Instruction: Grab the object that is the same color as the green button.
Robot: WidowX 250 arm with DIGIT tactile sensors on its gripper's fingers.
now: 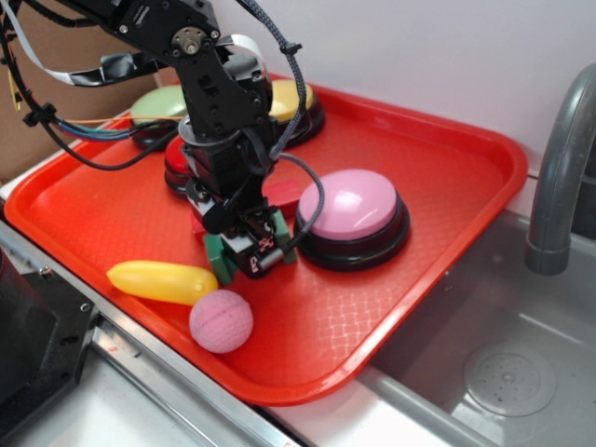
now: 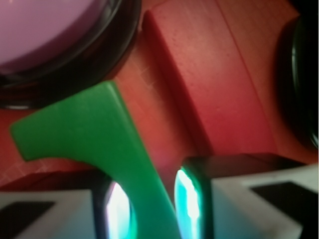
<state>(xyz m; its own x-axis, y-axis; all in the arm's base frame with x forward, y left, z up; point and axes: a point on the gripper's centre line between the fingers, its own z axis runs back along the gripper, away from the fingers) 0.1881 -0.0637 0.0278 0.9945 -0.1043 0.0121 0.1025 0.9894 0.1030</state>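
Gripper (image 2: 149, 204) lowered over the tray (image 1: 447, 186), narrowly parted with the dark-green arch block (image 2: 94, 139) already between its pads — one leg runs straight up the gap, left pad touching, right pad touching too.

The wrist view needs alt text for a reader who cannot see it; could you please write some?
A green arch block sits between the two fingers of the tool, seen close up. A flat red block lies beyond it on the red tray, with the pink button at upper left.
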